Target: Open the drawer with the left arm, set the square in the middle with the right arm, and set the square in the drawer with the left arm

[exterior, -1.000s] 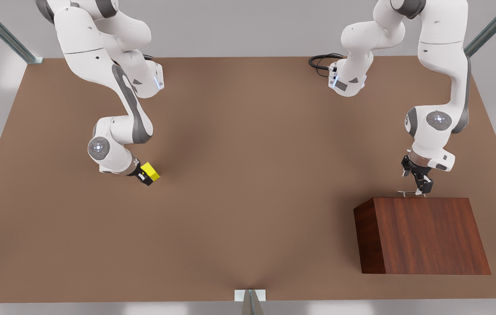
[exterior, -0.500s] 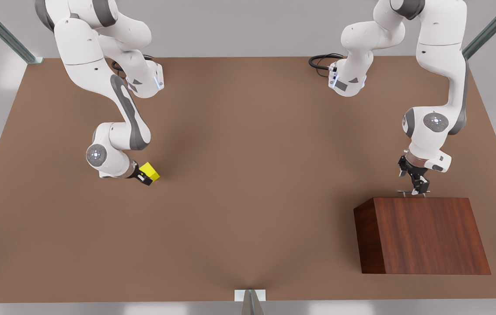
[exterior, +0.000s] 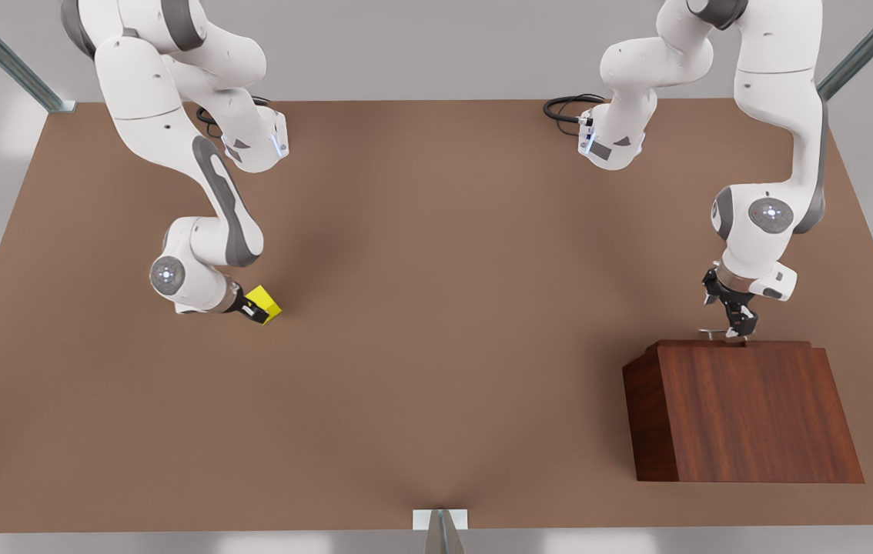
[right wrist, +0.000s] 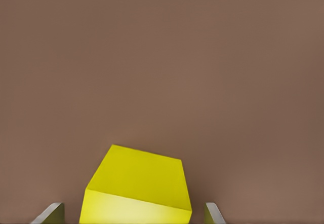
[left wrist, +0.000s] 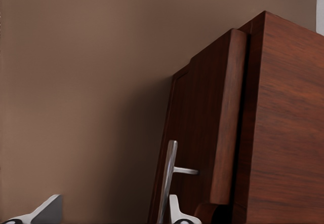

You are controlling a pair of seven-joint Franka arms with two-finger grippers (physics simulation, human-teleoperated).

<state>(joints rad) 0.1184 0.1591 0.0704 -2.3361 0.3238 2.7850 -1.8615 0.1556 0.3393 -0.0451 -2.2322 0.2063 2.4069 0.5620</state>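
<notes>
At cabinet front, left tool [exterior: 737,332] open, one finger hooked behind drawer [exterior: 729,344] handle [left wrist: 167,181], right tool [exterior: 255,310] straddling square [exterior: 265,303], released.

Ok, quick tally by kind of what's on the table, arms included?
Arms: 2, left gripper at the drawer handle, right gripper around the cube.
Cabinets: 1, drawer slightly out.
Yellow cubes: 1.
Total: 4.
</notes>
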